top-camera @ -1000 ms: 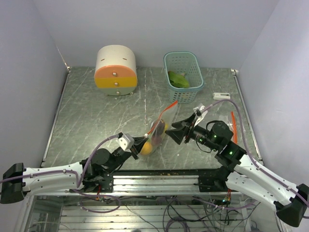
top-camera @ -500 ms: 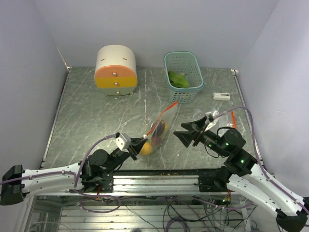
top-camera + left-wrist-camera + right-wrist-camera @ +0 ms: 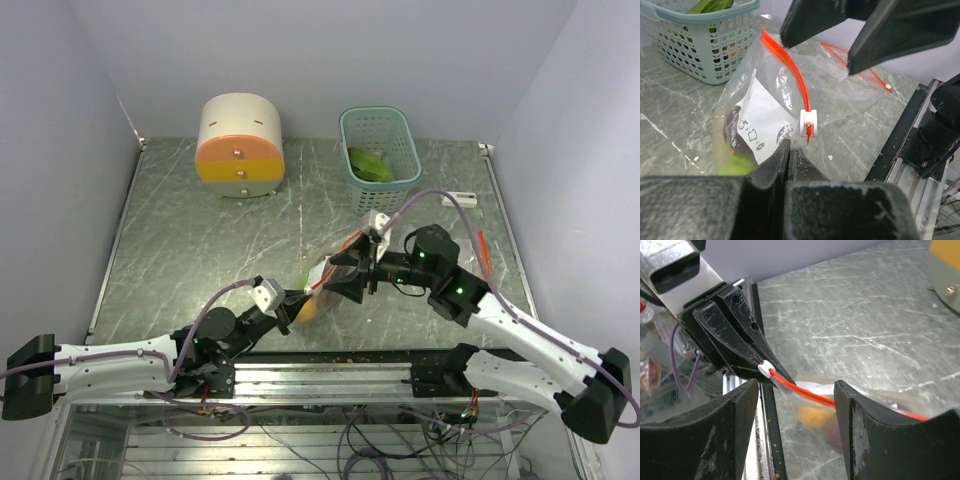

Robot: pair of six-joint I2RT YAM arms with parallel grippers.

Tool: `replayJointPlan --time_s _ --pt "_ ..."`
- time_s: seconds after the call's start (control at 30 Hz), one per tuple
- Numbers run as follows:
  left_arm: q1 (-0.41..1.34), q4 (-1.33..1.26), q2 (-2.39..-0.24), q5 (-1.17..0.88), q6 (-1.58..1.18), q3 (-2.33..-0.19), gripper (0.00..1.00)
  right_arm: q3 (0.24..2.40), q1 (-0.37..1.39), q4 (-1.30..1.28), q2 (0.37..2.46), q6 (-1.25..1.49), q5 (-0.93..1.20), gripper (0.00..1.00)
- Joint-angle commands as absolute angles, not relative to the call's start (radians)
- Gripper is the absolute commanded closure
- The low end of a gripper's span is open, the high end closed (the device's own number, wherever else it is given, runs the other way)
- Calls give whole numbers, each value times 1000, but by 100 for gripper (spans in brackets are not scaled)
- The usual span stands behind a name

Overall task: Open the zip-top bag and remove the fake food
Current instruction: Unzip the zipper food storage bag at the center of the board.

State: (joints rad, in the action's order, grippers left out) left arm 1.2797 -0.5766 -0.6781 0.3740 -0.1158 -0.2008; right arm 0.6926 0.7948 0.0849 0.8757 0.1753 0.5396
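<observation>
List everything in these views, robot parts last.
zip-top bag: two, each clear with a red zip track and a white slider, one in the middle of the table towards the front, one lying flat at the right
fake food: several pieces, orange, lime-green and dark, inside the middle bag; exact count cannot be told
leafy piece: one, green, in the basket
basket: one, teal, back of the table, right of centre
drawer box: one, cream, orange and yellow, back left
small flat object: one, white, right edge of the table
table: one, grey marbled
left gripper: black, shut on the middle bag beside the slider
right gripper: black, open, fingers on either side of the zip track
</observation>
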Motion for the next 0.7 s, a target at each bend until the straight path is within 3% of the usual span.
replayJointPlan --time_s 0.0,0.27,0.37,0.53,0.67 --pt "1273 -583 -651 350 -110 -224 93 769 794 102 982 -2 726 36" --pt "1272 -506 -558 353 -106 -217 93 895 794 -45 1147 -172 890 33" --pt "1272 -506 -556 352 -113 -209 93 917 793 -41 1182 -181 910 37" --pt "1272 -497 -544 354 -118 -208 93 947 794 -100 1214 -217 944 56" --pt "1272 -473 -511 353 -114 -215 93 933 793 -95 1206 -208 905 88"
